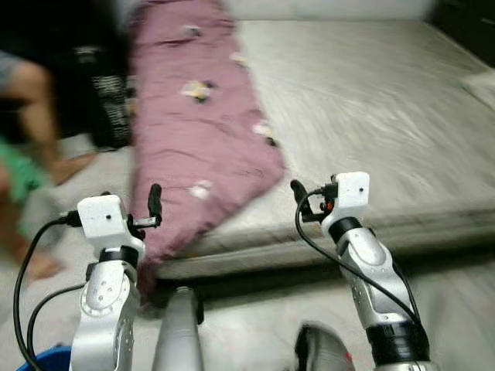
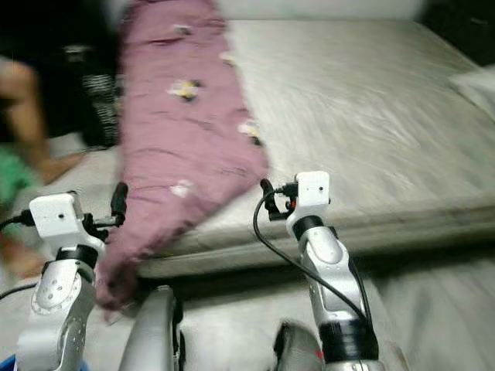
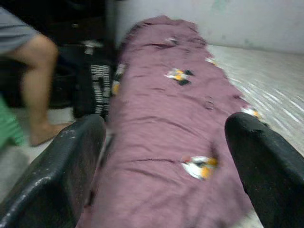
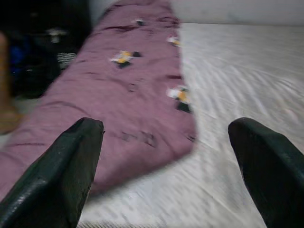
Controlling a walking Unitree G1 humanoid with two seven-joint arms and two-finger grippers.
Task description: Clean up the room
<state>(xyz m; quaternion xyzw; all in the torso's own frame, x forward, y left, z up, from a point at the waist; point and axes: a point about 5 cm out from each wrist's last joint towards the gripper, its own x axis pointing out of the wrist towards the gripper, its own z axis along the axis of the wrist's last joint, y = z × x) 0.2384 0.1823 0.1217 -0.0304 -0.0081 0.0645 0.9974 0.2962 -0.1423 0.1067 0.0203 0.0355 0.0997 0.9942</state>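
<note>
Basically, we see purple blanket (image 1: 197, 131) lying lengthwise along left side of bed (image 1: 371, 100), its near end drooping over edge toward floor. We judge it soft, light, floppy; best pinched at drooping corner. Left gripper (image 1: 155, 202) and right gripper (image 1: 297, 188) raised short of bed, fingers spread, empty. Person's leg (image 3: 38, 90) near left; dark bag (image 3: 92, 83) beside bed.

I count one bed (image 1: 371, 116), with one purple blanket (image 1: 197, 131) lying along its left side. Two grippers are up in front of me, left gripper (image 1: 153, 202) and right gripper (image 1: 298, 192), with two black fingers apiece. One person's leg (image 3: 40, 90) stands beside the bed
</note>
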